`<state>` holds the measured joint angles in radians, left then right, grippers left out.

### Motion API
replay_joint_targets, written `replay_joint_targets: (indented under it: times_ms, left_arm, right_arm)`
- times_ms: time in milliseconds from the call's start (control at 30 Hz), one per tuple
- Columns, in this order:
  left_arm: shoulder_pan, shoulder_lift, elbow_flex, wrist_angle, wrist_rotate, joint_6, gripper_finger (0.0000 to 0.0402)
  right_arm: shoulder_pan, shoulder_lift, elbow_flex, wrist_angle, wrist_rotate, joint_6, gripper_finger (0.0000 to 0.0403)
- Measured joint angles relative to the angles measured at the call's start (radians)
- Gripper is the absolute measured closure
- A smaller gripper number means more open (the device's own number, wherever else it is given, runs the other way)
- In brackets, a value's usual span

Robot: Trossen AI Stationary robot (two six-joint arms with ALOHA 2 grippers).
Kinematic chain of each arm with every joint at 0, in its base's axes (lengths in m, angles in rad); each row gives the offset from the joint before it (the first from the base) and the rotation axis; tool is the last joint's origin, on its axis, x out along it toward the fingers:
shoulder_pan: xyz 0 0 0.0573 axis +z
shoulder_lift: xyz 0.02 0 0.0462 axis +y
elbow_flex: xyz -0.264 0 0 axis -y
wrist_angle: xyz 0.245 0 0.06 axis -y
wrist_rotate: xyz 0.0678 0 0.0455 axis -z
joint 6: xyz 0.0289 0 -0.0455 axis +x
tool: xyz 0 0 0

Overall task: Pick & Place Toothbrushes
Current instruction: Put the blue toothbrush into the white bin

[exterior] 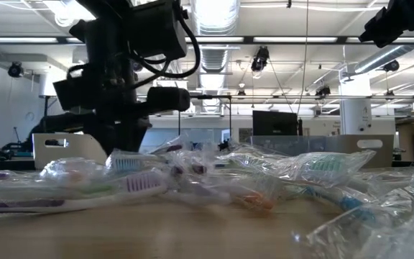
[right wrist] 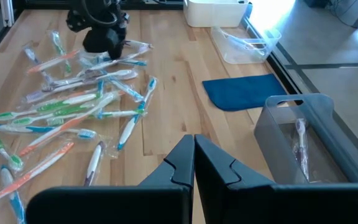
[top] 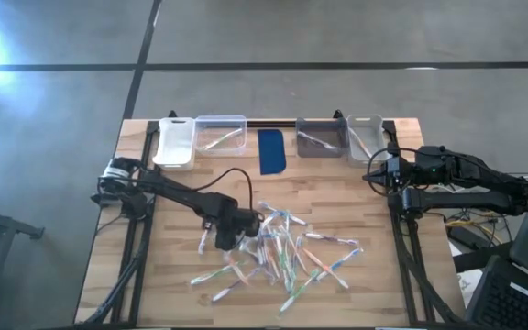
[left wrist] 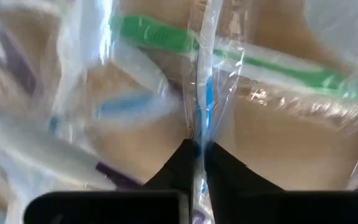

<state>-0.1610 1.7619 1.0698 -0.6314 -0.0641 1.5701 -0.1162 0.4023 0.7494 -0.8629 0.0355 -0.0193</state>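
Wrapped toothbrush (left wrist: 207, 99) pinched in left gripper (left wrist: 197, 152), arm reaching down into pile.

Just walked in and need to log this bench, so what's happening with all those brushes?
The left gripper is down in the heap of plastic-wrapped toothbrushes on the wooden table, its fingers pinched on the clear wrapper of a blue-handled toothbrush. The right gripper waits shut near the grey bin at the back. A few brushes already lie in the back bins; most are still in the pile.
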Motion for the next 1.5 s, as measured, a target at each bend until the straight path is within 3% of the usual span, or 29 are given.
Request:
replay_joint_targets:
  times_ms: [267, 467, 733, 1167, 1367, 1500]
  left_arm:
    - [-0.017, -0.037, 0.044, -0.139, -0.180, 0.030, 0.0379]
    - [-0.033, -0.060, 0.107, -0.243, -0.173, -0.006, 0.0375]
    - [-0.034, -0.056, 0.235, -0.432, -0.015, -0.101, 0.0375]
    - [0.030, -0.056, 0.411, -0.492, 0.655, -0.591, 0.0374]
    - [0.079, -0.056, 0.491, -0.437, 0.666, -0.750, 0.0375]
    - [0.111, -0.056, 0.555, -0.308, 0.591, -0.875, 0.0375]
  right_arm:
    - [0.000, 0.000, 0.000, 0.000, 0.000, 0.000, 0.0394]
    - [0.000, 0.000, 0.000, 0.000, 0.000, 0.000, 0.0394]
    - [0.000, 0.000, 0.000, 0.000, 0.000, 0.000, 0.0394]
    - [0.000, 0.000, 0.000, 0.000, 0.000, 0.000, 0.0394]
    - [0.000, 0.000, 0.000, 0.000, 0.000, 0.000, 0.0394]
    - [0.000, 0.000, 0.000, 0.000, 0.000, 0.000, 0.0394]
